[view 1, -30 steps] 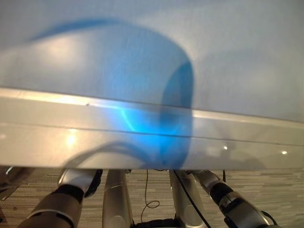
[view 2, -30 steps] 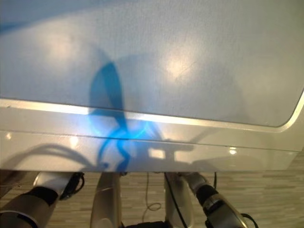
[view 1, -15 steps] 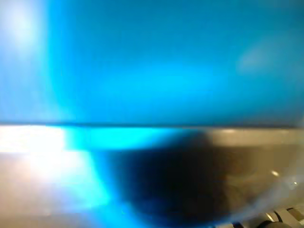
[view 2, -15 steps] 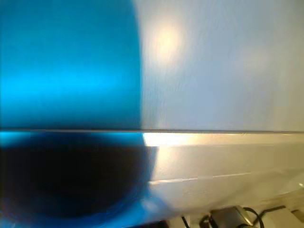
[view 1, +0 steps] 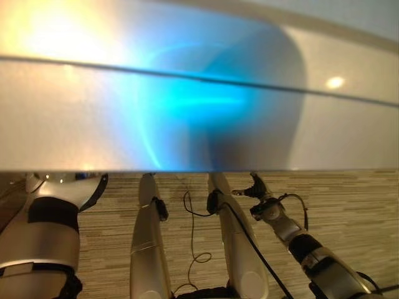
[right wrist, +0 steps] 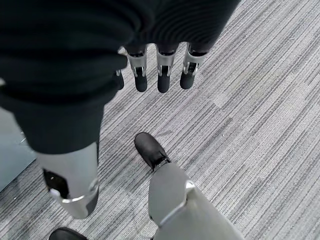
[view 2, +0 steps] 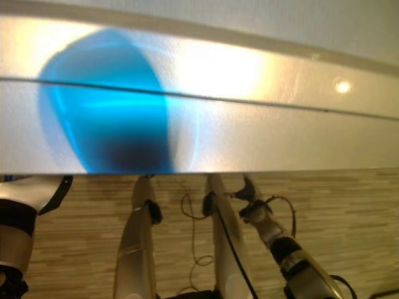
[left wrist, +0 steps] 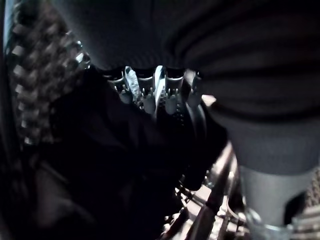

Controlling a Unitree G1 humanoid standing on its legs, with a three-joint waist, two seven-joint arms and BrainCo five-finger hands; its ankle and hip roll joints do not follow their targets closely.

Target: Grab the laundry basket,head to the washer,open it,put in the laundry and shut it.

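Note:
The washer's glossy silver-white body (view 1: 187, 118) spans the top of both eye views from very close, with a blue glare on it. My left forearm runs up under its lower edge at the lower left. In the left wrist view my left hand (left wrist: 150, 92) is down against dark laundry (left wrist: 115, 165), with the metal wall of the washer's drum beside it. My right hand (view 1: 260, 194) hangs open over the floor to the right of the washer's lower edge. Its fingers (right wrist: 165, 75) are relaxed and hold nothing.
Striped grey carpet (right wrist: 250, 110) covers the floor below the washer. A grey panel edge (right wrist: 10, 145) stands close to my right hand in the right wrist view.
The whole picture has shifted, so the camera moved: the pale top surface has slid up mostly out of sight, and more floor shows. My right hand now shows hanging over the floor.

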